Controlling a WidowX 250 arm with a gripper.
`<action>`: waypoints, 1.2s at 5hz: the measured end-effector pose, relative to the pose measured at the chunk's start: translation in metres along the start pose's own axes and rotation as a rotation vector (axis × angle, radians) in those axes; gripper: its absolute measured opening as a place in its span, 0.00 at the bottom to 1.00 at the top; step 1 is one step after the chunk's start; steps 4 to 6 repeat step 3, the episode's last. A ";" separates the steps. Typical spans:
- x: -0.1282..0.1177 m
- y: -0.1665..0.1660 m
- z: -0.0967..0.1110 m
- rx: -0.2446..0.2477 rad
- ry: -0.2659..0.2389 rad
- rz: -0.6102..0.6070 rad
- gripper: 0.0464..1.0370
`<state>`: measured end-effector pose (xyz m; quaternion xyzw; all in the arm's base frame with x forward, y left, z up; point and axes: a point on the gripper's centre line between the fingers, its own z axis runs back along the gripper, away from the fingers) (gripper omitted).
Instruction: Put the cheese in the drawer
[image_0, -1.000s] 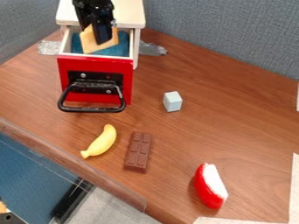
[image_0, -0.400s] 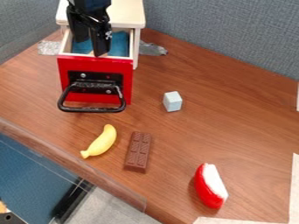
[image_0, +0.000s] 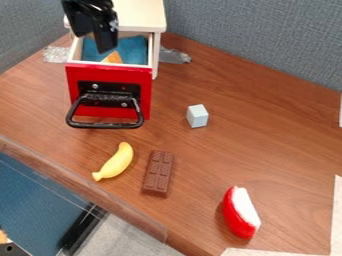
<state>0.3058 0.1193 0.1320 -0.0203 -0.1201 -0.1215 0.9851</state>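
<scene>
Above the back left part of the drawer hangs the black gripper, open, its two fingers apart with no object between them. The cheese, an orange-yellow piece, lies inside the drawer near its front wall, partly hidden by that wall. The drawer has a red front with a black handle and a blue lining, and it is pulled out of the white cabinet.
On the wooden table are a pale blue block right of the drawer, a yellow banana and a brown chocolate bar in front, and a red and white piece at front right. Grey partitions stand behind.
The gripper has let go of the cheese, which has dropped lower into the drawer. The gripper has since moved up and to the left.
</scene>
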 end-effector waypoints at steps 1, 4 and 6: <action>-0.015 -0.008 0.019 -0.016 -0.039 0.075 0.97; -0.059 -0.038 0.009 -0.020 0.001 0.356 0.97; -0.059 -0.038 0.009 -0.020 0.001 0.356 0.97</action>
